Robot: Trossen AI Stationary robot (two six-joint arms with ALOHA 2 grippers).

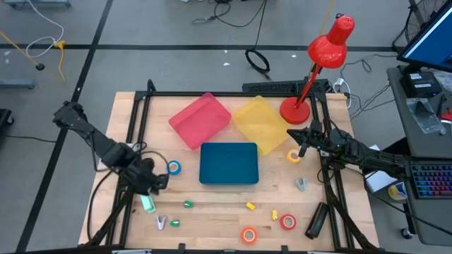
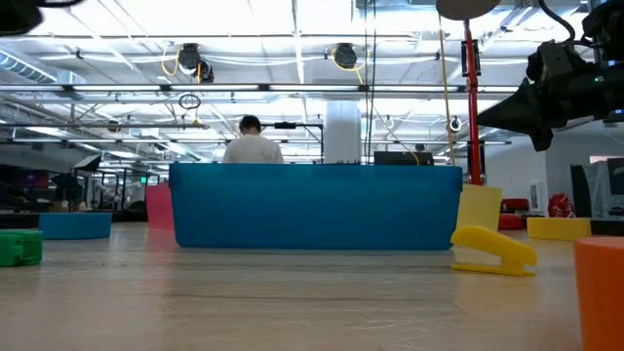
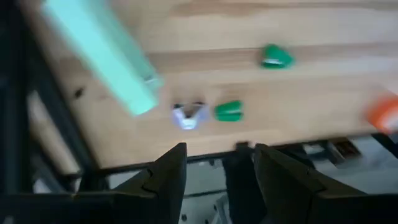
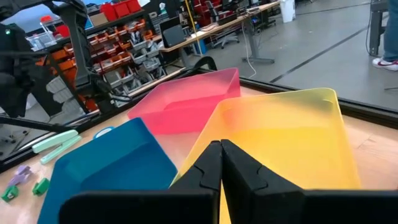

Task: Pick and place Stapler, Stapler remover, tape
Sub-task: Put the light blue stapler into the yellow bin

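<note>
- A pale wooden table edged by a black metal frame is standing on a grey floor, with a red desk lamp sitting at its far right corner; in the low view a person in a white top is sitting beyond the table, back turned.
- Three shallow plastic trays are lying at the table's centre: a pink tray far left, a translucent yellow tray far right, and a dark blue tray nearer; nothing is showing inside any of them.
- The mint-green stapler is lying near the left edge; a pale grey staple remover is sitting nearer, with a second one on the right.
- Tape rolls are lying scattered: blue left of the blue tray, yellow right, orange and red near the front edge.
- The left gripper is hovering just beside the stapler, fingers partly spread and holding nothing.
- The right gripper is hanging over the yellow tray's right edge, fingers pressed together and empty.
</note>
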